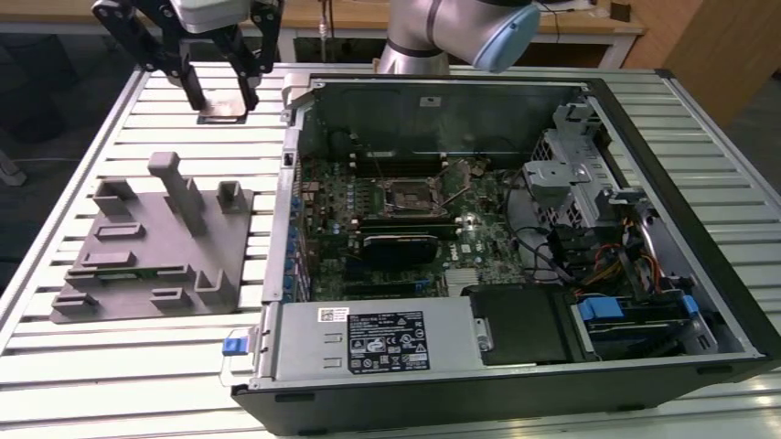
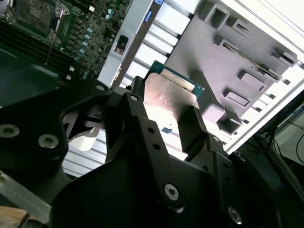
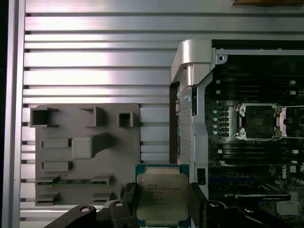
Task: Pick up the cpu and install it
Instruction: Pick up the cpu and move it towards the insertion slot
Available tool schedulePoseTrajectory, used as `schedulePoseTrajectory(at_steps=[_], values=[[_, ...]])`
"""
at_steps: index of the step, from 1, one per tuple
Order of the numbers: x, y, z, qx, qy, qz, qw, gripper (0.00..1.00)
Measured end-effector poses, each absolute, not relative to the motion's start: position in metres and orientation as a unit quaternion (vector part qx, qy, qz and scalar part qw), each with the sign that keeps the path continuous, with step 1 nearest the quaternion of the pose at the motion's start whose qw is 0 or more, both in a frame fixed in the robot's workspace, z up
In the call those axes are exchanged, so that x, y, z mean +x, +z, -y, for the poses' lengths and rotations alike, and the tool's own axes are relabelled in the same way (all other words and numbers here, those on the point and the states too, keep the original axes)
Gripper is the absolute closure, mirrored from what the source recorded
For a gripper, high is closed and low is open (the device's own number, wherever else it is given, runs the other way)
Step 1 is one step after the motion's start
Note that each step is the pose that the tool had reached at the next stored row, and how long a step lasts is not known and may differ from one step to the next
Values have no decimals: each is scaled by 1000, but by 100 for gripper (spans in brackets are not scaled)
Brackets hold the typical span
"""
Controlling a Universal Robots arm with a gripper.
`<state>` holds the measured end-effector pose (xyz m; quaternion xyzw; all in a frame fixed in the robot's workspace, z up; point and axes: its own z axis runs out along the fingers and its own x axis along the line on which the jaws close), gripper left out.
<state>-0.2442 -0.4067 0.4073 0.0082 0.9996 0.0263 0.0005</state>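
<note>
cpu (image 3: 162,197) | clamped in closed end effector (image 1: 223,102) | grey tray (image 1: 146,240) near | open case (image 1: 488,407) beside

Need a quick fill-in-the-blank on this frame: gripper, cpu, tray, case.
1. The gripper is shut on the ___.
2. In the exterior view, the tray lies to the ___ of the case.
3. The socket in the case is ___.
Missing: cpu; left; empty.

We see a slatted metal table (image 1: 134,361). On it a grey tray (image 1: 146,245) with upright posts lies at the exterior view's left, with an open computer case (image 1: 488,398) just beside it.
</note>
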Motion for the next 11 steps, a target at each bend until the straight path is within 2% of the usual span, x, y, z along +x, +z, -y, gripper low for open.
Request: schedulePoseTrajectory(at_steps=[11], values=[[-230,407,406,8,26,-1000,1,47]])
